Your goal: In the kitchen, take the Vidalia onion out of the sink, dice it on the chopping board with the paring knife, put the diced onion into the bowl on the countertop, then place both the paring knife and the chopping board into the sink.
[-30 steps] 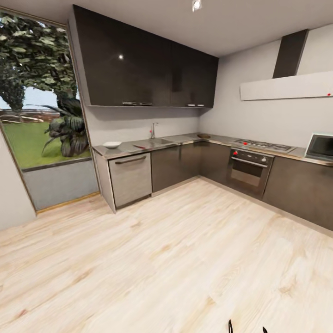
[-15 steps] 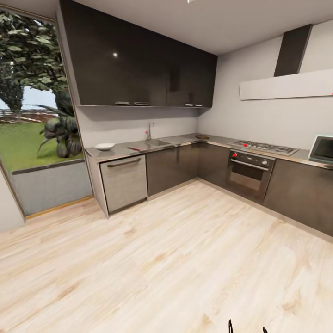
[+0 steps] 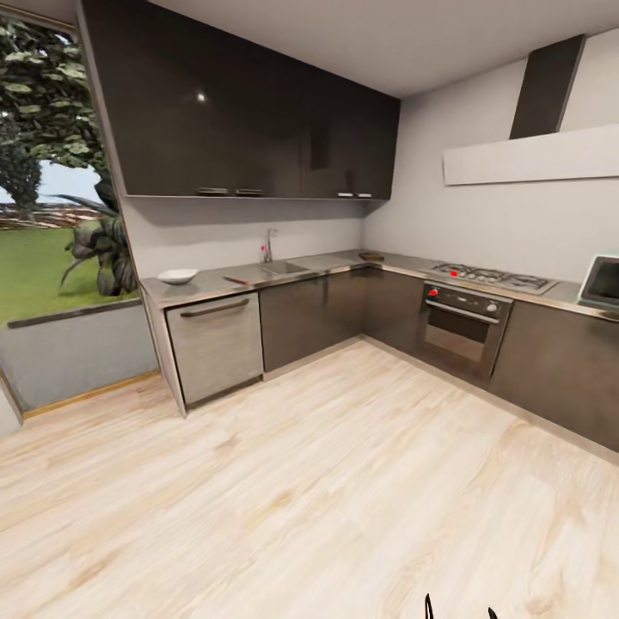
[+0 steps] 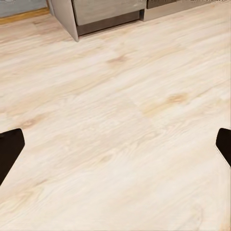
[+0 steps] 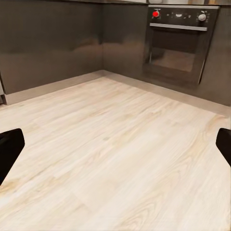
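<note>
While the Vidalia onion lies unseen, presumably inside the sink (image 3: 284, 267) at upper centre-left, I judge it light, firm and slippery, best pinched across its middle. Both grippers, left gripper (image 4: 115, 147) and right gripper (image 5: 115, 147), are spread wide, empty, over pale wood floor (image 3: 344, 481); the bowl (image 3: 177, 276) rests on the glossy countertop (image 3: 206, 286).

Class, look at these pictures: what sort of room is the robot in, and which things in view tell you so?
A home kitchen. A sink with a tap is set in the countertop, and a built-in oven sits under a gas hob, with dark wall cabinets above.
</note>
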